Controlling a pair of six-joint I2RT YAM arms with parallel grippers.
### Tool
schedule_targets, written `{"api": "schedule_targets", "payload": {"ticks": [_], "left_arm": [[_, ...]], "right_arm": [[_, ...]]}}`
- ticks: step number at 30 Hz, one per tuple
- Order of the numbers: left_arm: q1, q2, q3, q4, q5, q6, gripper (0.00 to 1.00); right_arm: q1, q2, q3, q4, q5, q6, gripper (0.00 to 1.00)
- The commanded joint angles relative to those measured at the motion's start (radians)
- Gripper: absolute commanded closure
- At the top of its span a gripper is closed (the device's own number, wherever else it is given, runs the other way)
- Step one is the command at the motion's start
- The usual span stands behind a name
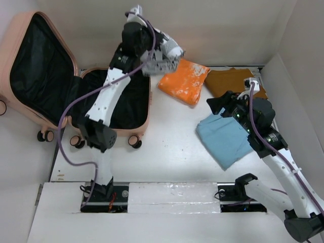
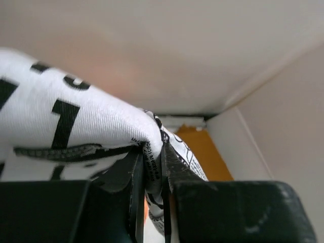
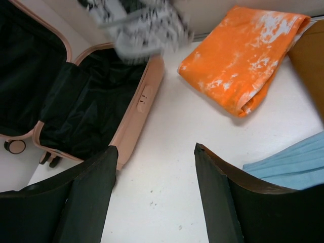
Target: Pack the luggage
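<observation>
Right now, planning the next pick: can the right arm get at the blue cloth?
Probably yes: the right pincer hangs open at the edge of the blue cloth, and nothing lies on the cloth.

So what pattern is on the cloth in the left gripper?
White cloth with black letters and line drawings, best seen in the left wrist view.

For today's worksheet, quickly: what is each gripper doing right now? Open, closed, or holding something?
Left gripper: closed on the white black-printed cloth.
Right gripper: open, holding nothing.
</observation>
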Motion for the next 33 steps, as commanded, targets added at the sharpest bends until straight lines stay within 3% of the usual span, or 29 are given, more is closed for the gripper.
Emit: {"api": "schedule_targets", "payload": {"ticks": [1, 3, 6, 7, 10, 11, 14, 17, 19, 23, 28, 30, 31, 33], "left_arm": [[0.096, 0.093, 0.390, -0.119, 0.149, 0.049, 1.00], [0.203, 0.119, 0.421, -0.113, 0.271, 0.021, 1.00], [0.290, -0.032, 0.132, 0.002, 0.278, 0.063, 1.00], [0.302, -0.087, -0.104, 0.046, 0.260, 0.080, 1.00], [0.368, -0.308, -0.481, 0.274, 0.246, 0.045, 1.00], [0.386, -0.360, -0.727, 0.333, 0.234, 0.022, 1.00], [0.478, -0.503, -1.108, 0.499, 0.197, -0.040, 1.00], [0.537, -0.513, -1.313, 0.588, 0.158, -0.135, 1.00], [0.537, -0.465, -1.336, 0.611, 0.181, -0.176, 1.00], [0.537, -0.503, -1.408, 0.545, 0.071, -0.196, 1.00], [0.537, -0.626, -1.444, 0.387, -0.193, -0.268, 1.00], [0.537, -0.711, -1.444, 0.305, -0.294, -0.327, 0.84], [0.537, -0.750, -1.444, 0.289, -0.317, -0.337, 0.70], [0.521, -0.892, -1.467, 0.307, -0.339, -0.338, 0.54]], "right_arm": [[0.009, -0.004, 0.065, 0.024, 0.004, -0.015, 0.32], [0.009, -0.013, 0.065, 0.024, 0.013, -0.015, 0.32], [0.009, -0.013, 0.056, 0.034, 0.013, -0.024, 0.32], [0.009, -0.013, 0.044, 0.034, -0.002, -0.024, 0.32], [0.009, 0.007, 0.019, 0.054, -0.013, -0.024, 0.32], [0.018, 0.007, 0.019, 0.054, -0.013, -0.024, 0.32], [0.018, 0.016, -0.025, 0.066, -0.022, -0.024, 0.32], [0.029, 0.016, -0.048, 0.066, -0.031, -0.015, 0.32], [0.029, 0.004, -0.058, 0.066, -0.042, -0.015, 0.32], [0.029, -0.022, -0.076, 0.066, -0.033, -0.015, 0.32], [0.029, -0.031, -0.096, 0.066, -0.043, -0.015, 0.31], [0.029, -0.019, -0.096, 0.066, -0.044, -0.015, 0.30], [0.029, -0.019, -0.096, 0.066, -0.044, -0.015, 0.30], [0.038, -0.010, -0.096, 0.066, -0.044, -0.015, 0.30]]}}
